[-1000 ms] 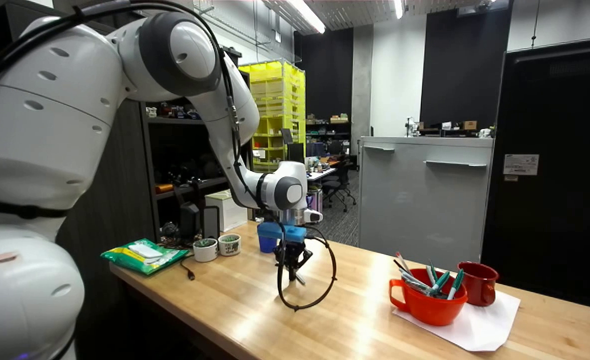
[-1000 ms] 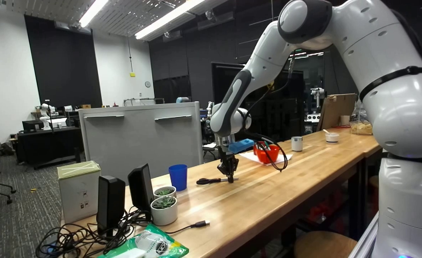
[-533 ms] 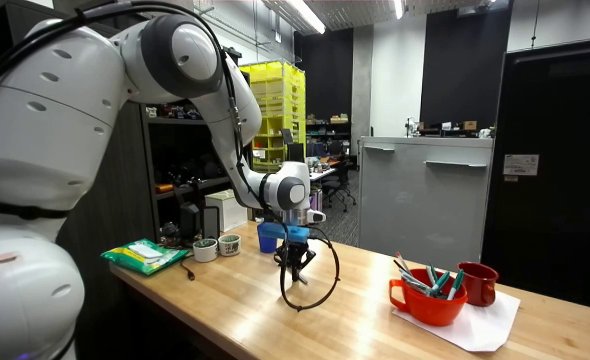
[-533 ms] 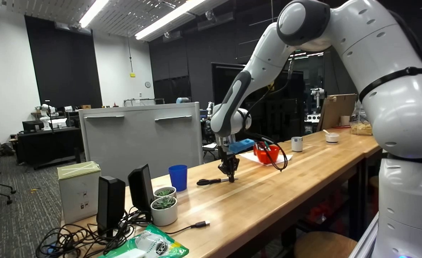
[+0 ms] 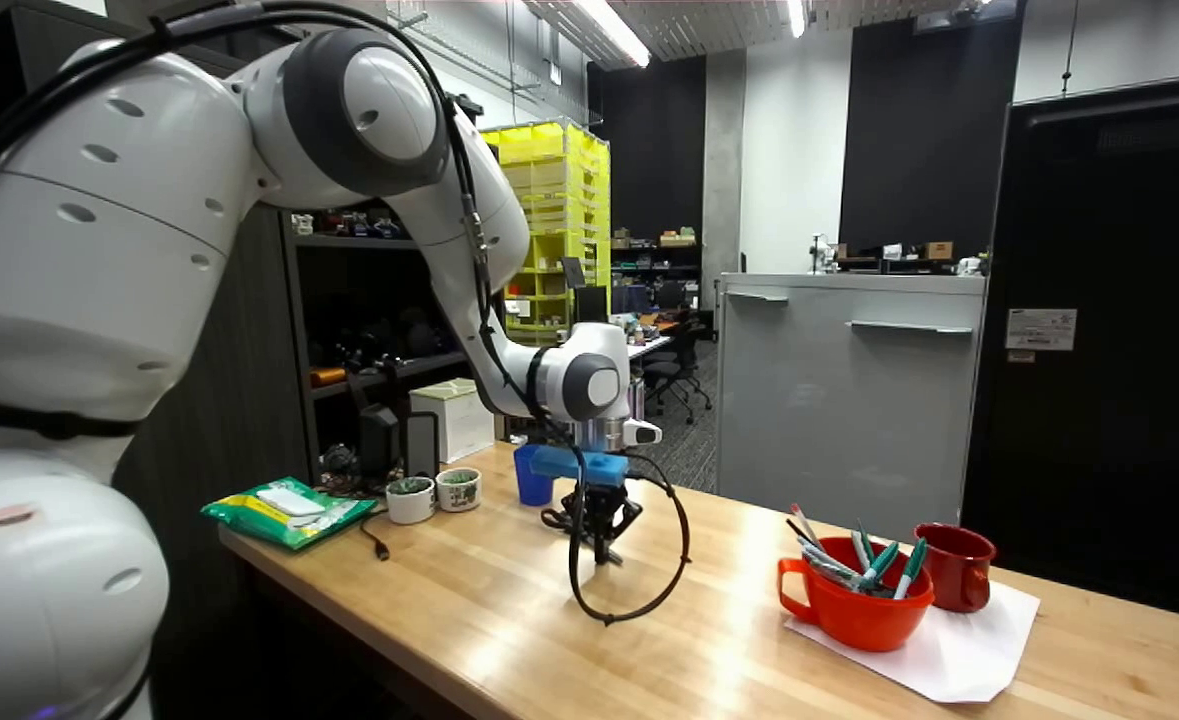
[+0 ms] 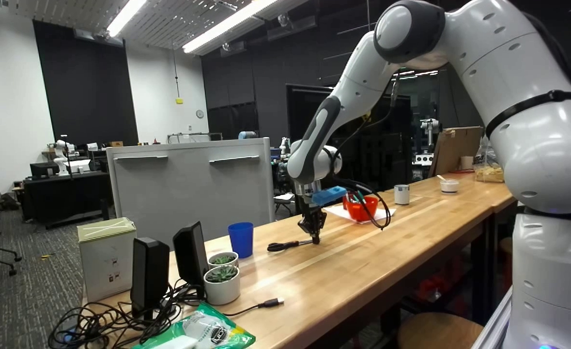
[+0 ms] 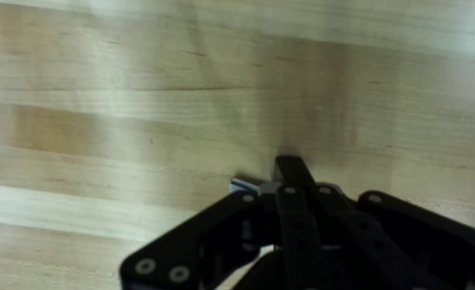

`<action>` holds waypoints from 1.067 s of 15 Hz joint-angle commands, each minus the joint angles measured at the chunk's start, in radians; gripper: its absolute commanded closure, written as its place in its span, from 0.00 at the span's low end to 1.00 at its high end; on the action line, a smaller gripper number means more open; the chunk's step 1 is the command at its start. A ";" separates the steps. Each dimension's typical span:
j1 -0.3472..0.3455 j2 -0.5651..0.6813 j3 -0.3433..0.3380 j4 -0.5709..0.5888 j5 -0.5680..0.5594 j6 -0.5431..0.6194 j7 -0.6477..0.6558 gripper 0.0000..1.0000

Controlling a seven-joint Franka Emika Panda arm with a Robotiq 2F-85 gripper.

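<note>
- Black-handled metal scissors lie on the pale wooden table, blades at the clenched black gripper; exact contact is hard to tell.
- Probably light, stiff, slick-bladed.
- The handle likely offers the surest hold.

Both exterior views show me the tabletop slantwise, flanking the arm; my wrist view faces down at it, close.

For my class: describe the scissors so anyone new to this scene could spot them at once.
Find the long wooden table in an exterior view. Between the blue cup and the gripper lie the scissors, handles toward the cup. Unlike that upright cup, they lie flat, with looped black handles.
</note>
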 commanded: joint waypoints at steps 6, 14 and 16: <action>0.005 0.016 -0.013 0.032 -0.034 -0.021 0.019 1.00; 0.002 0.036 -0.014 0.068 -0.032 -0.029 0.015 1.00; 0.002 0.038 -0.014 0.075 -0.031 -0.032 0.012 1.00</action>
